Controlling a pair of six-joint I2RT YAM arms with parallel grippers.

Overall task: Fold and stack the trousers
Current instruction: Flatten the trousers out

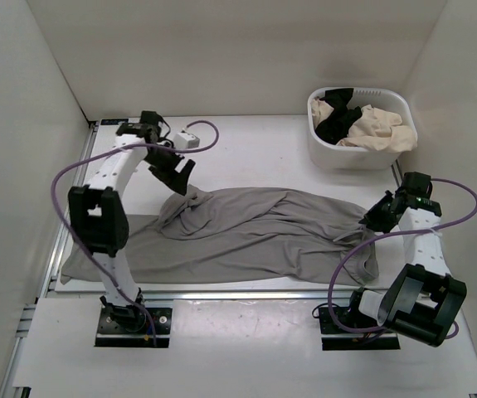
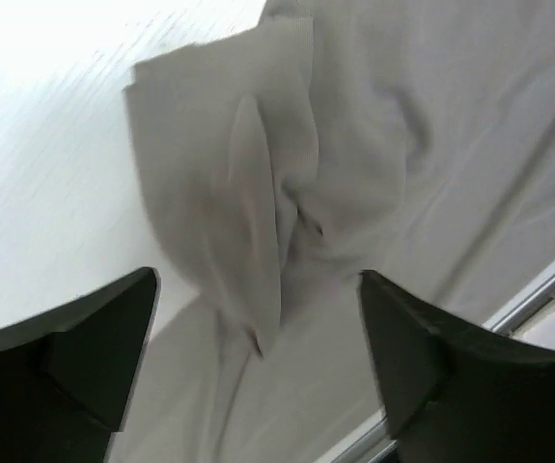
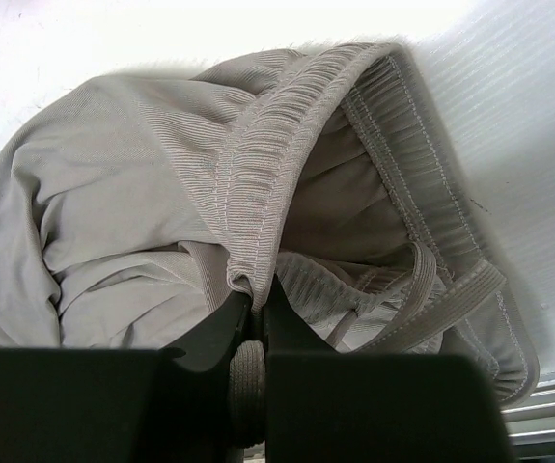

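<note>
The grey trousers lie spread across the table from left to right, rumpled in the middle. My left gripper hangs open just above a bunched fold of the trousers near their far left part. In the left wrist view that folded peak stands between and beyond the spread fingers, touching neither, so the left gripper holds nothing. My right gripper is at the trousers' right end. In the right wrist view it is shut on the ribbed elastic waistband, lifting it slightly off the table.
A white basket stands at the back right, holding a black garment and a beige garment. A metal rail runs along the table's near edge. White walls close in the left, back and right sides.
</note>
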